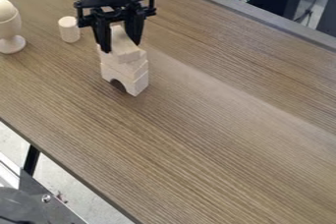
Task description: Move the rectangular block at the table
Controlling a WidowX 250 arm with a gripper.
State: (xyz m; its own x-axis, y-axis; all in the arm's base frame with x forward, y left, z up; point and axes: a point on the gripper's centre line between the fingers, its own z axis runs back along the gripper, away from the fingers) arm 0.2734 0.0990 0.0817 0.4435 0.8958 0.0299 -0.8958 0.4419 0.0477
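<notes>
A dark panel with a bolt (39, 201) is seen nearest the camera. The pincer (121, 47) is placed over the rectangular block (128, 56), which is perched on a small stack; it is partly opened, but whether anything is gripped cannot be told. The block is judged light, stiff and hard to damage, best held by its long sides. Beneath, an arched block (136, 86) is stood on the tabletop (216, 134), near a cylinder (70, 30).
</notes>
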